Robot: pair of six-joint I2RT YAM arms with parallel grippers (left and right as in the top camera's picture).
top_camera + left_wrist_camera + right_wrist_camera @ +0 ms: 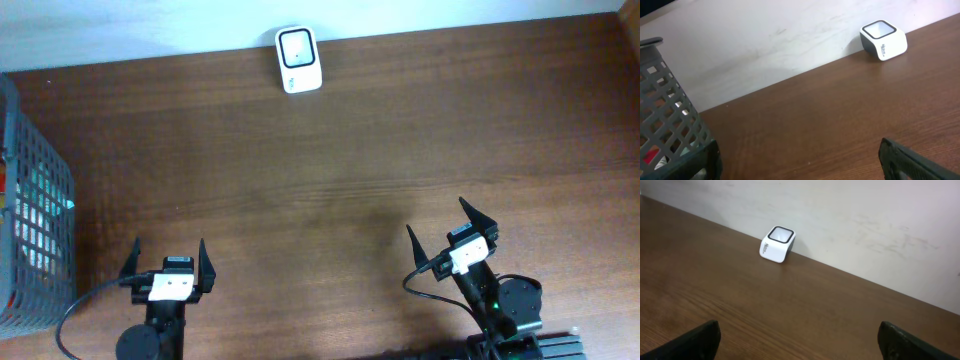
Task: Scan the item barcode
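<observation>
White scanner (298, 60) sits well beyond both arms' spread, empty fingers (203, 258).

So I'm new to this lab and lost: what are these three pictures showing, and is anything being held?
Two robot arms sit at a brown wooden table. One picture looks down from above; the other two come from cameras on each wrist. The left gripper and right gripper both stand open and hold nothing. At the far edge, by the wall, sits a small white barcode scanner with a dark window. On the left is a grey plastic mesh basket with items inside, too hidden to identify.
</observation>
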